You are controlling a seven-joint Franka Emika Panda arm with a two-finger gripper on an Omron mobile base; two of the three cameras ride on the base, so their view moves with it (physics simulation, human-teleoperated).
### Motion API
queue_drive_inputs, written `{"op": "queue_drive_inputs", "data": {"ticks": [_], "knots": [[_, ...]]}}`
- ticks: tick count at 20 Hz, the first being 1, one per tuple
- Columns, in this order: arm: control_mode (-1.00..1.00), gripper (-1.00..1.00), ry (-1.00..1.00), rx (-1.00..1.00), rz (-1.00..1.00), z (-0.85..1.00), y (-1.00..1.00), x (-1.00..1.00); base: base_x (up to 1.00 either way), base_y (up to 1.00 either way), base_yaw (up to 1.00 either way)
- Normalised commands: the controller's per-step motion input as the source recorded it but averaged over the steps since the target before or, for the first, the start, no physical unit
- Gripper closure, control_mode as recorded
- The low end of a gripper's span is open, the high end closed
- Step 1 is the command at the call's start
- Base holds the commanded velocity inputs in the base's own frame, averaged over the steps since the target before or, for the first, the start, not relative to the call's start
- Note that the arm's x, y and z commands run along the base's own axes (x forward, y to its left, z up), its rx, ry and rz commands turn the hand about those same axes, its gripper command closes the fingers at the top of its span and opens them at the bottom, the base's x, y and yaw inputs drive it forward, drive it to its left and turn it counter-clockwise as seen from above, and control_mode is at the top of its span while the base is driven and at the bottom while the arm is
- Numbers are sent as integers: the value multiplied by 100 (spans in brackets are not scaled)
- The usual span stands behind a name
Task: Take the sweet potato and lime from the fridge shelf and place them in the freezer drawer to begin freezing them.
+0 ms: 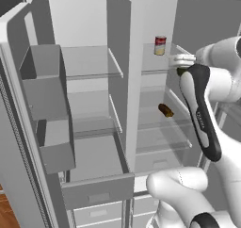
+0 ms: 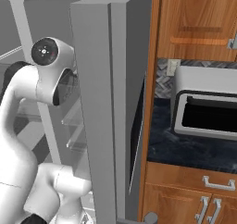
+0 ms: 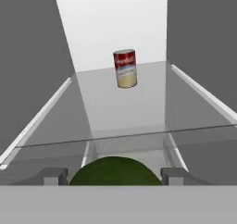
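Claw point(image 3: 115, 177) grips lime point(image 3: 115, 171) at upper shelf point(image 3: 125, 107) front. Judged next: withdraw, lower into freezer drawer point(image 1: 97, 190); sweet potato point(image 1: 165, 110) remains.

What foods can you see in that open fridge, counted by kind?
Can: 1
Lime, between the tool's fingers: 1
Sweet potato: 1
Total: 3

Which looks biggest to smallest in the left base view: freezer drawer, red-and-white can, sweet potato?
1. Freezer drawer, by far the largest.
2. and 3. Red-and-white can and sweet potato look about alike; the can sits deeper in the fridge, so I won't rank them.
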Motion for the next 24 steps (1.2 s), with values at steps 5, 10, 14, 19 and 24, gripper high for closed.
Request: {"op": "queue_drive_inputs", "data": {"ticks": [5,10,14,19,24], "knots": [[-100,100,14,-14,10,-3,0,-100,0,0,0],[-100,100,18,-20,21,-49,16,-100,0,0,0],[-100,100,8,-10,31,-61,55,-92,0,0,0],[-100,100,3,-2,30,-46,100,-56,0,0,0],[-100,100,11,-1,17,-6,100,-2,0,0,0]]}}
